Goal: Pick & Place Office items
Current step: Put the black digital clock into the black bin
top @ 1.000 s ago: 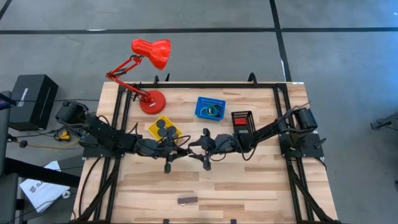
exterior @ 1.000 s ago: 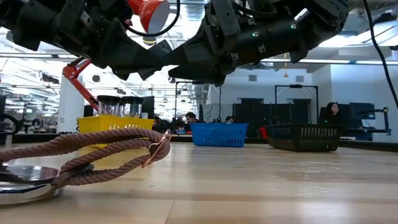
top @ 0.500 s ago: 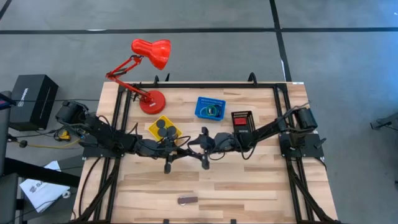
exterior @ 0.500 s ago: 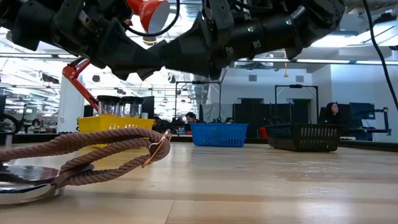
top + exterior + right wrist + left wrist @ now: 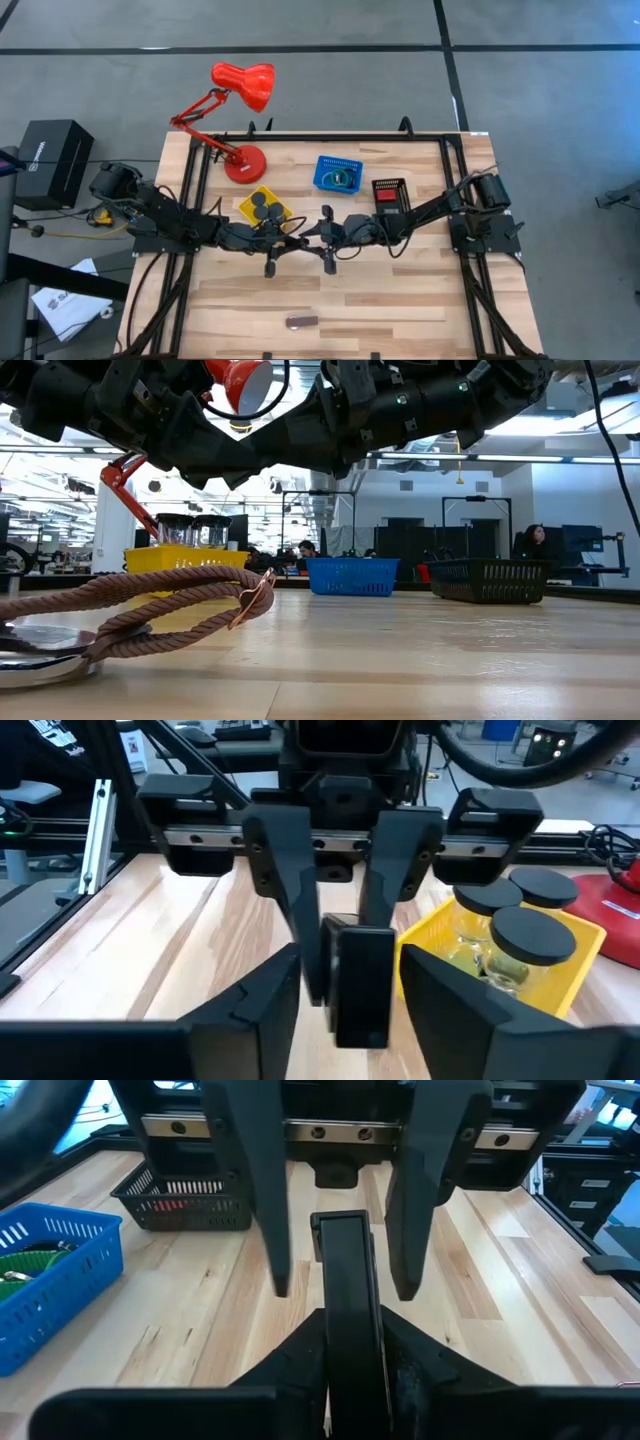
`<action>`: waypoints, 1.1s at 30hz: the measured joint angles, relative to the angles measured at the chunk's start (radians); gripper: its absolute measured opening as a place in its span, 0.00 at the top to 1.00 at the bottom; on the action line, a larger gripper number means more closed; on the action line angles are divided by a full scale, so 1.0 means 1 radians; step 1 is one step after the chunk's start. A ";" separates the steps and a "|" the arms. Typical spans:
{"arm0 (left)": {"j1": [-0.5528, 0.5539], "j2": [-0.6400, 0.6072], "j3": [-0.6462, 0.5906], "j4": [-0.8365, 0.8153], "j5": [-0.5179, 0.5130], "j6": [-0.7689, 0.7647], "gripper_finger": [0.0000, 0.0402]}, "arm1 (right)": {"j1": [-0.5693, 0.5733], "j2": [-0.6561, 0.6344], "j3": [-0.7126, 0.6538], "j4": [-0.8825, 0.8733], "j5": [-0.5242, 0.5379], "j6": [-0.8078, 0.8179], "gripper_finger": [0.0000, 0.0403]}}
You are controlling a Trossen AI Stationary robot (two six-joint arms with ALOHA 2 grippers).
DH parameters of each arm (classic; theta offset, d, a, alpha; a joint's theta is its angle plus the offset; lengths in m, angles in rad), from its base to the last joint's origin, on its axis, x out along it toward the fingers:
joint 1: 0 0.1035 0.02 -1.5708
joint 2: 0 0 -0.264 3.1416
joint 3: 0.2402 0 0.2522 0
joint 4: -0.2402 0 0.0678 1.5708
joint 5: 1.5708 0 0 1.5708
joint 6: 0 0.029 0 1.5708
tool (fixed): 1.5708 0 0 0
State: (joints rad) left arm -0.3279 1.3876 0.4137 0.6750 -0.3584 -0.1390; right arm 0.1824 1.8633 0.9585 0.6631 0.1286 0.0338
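A black block (image 5: 345, 1270) is held in mid-air over the middle of the table by my left gripper (image 5: 293, 243), which is shut on it. My right gripper (image 5: 315, 238) faces it from the table's right, open. Its fingers (image 5: 272, 1230) stand on either side of the block's free end with narrow gaps. The right wrist view shows the block's end face (image 5: 360, 985) between my own fingers. Clear jars with black round lids stand in the yellow basket (image 5: 265, 208). A green piece lies in the blue basket (image 5: 337, 173), and a red block in the black basket (image 5: 390, 192). My left gripper pinches the block's two long sides (image 5: 350, 1335) between its two fingers (image 5: 292, 890), at the end nearer the left arm. The fingers come roughly level from the table's left and lie along the block. The block sticks out toward the right gripper, clear of the table.
A red desk lamp (image 5: 235, 100) stands at the far left corner. A brownish rope loop (image 5: 150, 610) with a metal clip lies near the table's front edge (image 5: 301, 322). Bare wood stretches between it and the grippers. People sit in the room beyond the table.
My right gripper has rolled slightly at the wrist and sits a little higher in the low view, squared up against the left gripper. The left gripper and the block have kept still.
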 joint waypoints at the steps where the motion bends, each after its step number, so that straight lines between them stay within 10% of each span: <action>1: 0.000 0.000 0.000 0.000 0.000 0.000 0.85 | 0.000 0.000 0.000 -0.001 0.000 0.000 0.60; 33: 0.000 0.000 0.000 0.002 0.000 -0.027 0.75 | 0.001 0.000 0.000 -0.022 -0.001 0.020 0.82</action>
State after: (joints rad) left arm -0.3275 1.3877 0.4137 0.6766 -0.3588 -0.1658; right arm 0.1829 1.8633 0.9585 0.6410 0.1276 0.0534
